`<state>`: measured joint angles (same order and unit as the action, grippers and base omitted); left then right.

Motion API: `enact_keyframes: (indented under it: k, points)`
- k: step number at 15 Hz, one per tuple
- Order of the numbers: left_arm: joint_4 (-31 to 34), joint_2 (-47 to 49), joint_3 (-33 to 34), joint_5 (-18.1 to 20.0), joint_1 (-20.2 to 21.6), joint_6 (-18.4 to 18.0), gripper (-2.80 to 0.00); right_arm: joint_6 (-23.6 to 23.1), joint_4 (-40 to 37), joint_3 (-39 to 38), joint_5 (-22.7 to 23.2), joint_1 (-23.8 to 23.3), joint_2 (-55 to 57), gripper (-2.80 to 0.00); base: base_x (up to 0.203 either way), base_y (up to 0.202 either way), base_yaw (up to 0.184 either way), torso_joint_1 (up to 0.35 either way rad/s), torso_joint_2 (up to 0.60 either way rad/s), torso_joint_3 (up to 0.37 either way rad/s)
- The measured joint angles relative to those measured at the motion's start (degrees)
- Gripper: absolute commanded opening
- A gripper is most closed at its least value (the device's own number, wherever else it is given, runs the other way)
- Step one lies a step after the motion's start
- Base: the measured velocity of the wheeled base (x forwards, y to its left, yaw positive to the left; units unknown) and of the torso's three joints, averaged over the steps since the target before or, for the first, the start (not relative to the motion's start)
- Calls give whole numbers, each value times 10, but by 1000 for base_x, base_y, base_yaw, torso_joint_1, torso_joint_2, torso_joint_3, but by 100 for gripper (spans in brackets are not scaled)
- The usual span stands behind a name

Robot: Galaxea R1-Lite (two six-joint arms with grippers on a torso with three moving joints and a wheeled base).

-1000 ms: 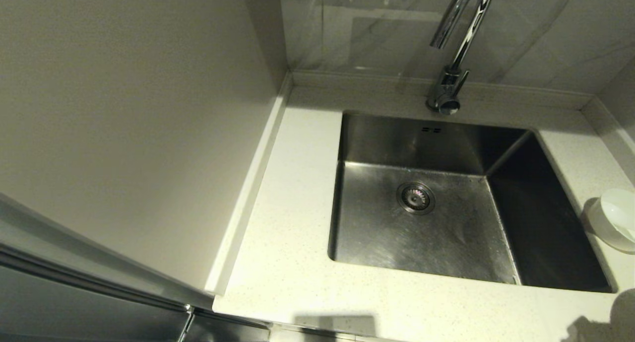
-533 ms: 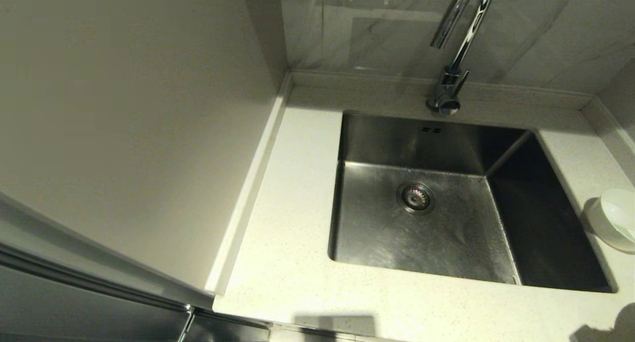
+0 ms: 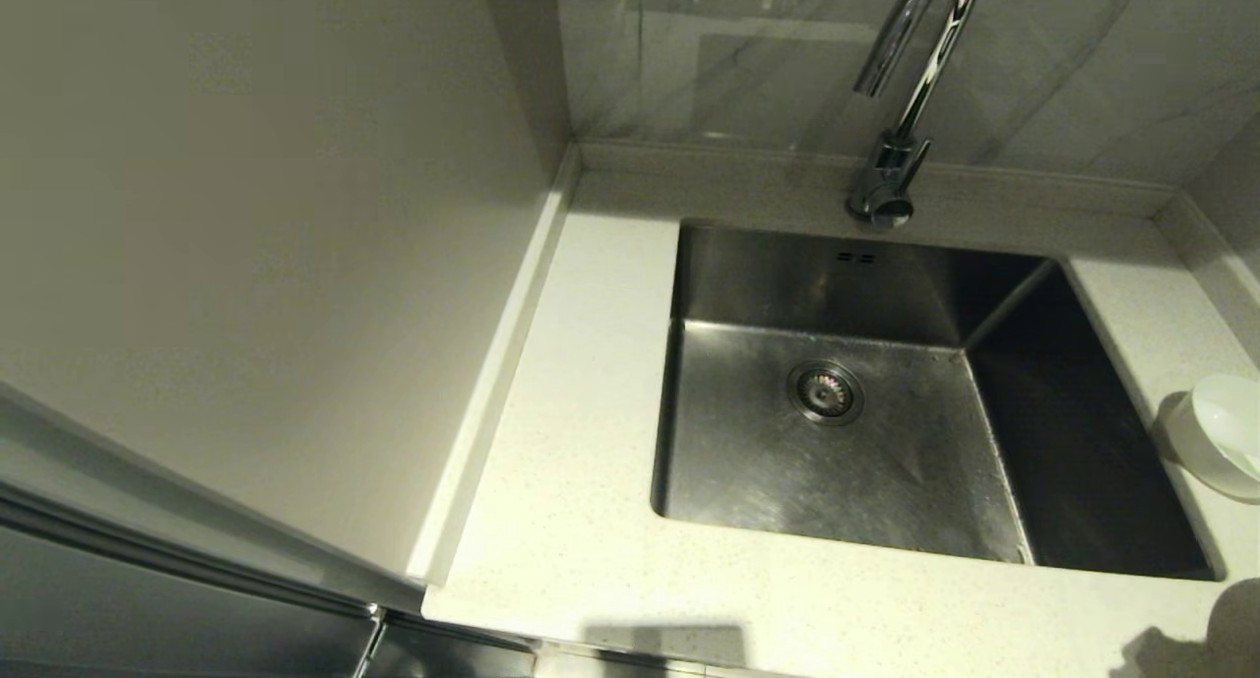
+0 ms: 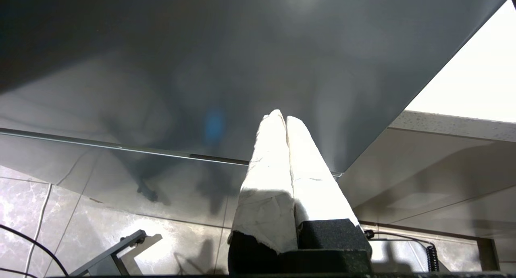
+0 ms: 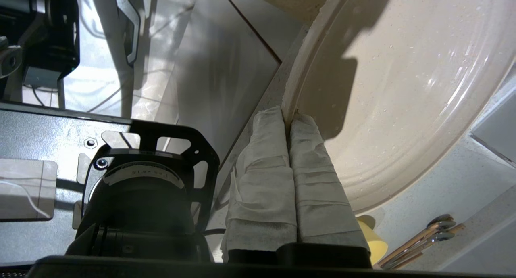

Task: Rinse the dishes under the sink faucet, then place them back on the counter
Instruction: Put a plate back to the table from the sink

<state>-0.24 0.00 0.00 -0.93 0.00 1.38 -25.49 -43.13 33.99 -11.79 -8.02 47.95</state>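
In the right wrist view my right gripper [image 5: 287, 117] is shut on the rim of the cream-white plate [image 5: 403, 88], one wrapped finger on each side of the rim. Water drops speckle the plate, which sits over the counter's front edge. Neither that gripper nor the plate appears in the head view. There, the small white bowl [image 3: 1221, 437] stands on the counter [image 3: 581, 442] right of the sink [image 3: 787, 284], which has nothing in it. No water runs from the chrome faucet [image 3: 901, 137] behind the basin. My left gripper [image 4: 283, 117] is shut on nothing, parked low beside a dark panel.
A beige wall panel [image 3: 276, 245] borders the counter on the left, with a low backsplash rim behind. In the right wrist view a yellow object [image 5: 373, 239] and some metal utensils [image 5: 427, 237] lie on the counter beyond the plate.
Only a shadow at the counter's front right corner shifted slightly down and back up. The bowl, sink and faucet have not moved.
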Motion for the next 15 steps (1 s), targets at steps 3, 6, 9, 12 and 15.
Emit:
enact_keyframes:
  k: [3,6,9,12,15]
  points:
    - [0,0,0,0,0,0,-280,0,0,-7,0,0,9,-280,0,0,0,0,0,0]
    - [0,0,0,0,0,0,-280,0,0,-11,0,0,19,-280,0,0,0,0,0,0]
    - [0,0,0,0,0,0,-280,0,23,-19,-1,0,36,-280,0,0,0,0,0,0]
    - [0,0,0,0,0,0,-280,-1,74,-38,-2,0,54,-280,0,0,0,0,0,0]
    - [0,0,0,0,0,0,-280,-1,77,-43,-2,0,64,-280,0,0,0,0,0,0]
